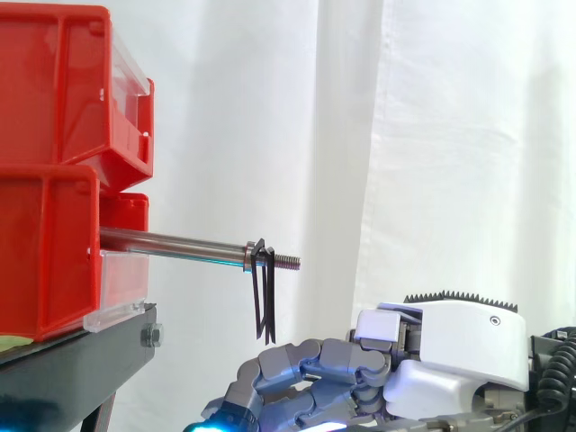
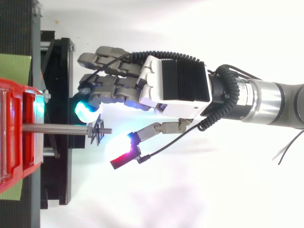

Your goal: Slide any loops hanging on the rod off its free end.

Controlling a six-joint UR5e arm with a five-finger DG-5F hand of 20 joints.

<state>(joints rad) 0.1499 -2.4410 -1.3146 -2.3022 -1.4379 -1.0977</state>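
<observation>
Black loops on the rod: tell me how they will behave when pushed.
Probably light and stiff: the loops are thin but keep their angular shape on the rod. They may snag on the threaded tip, since they sit right at its start.

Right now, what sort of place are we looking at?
Probably a lab robot test rig: white curtain backdrop, red bins stacked on a black stand, a rod carrying black loops near the hand.
</observation>
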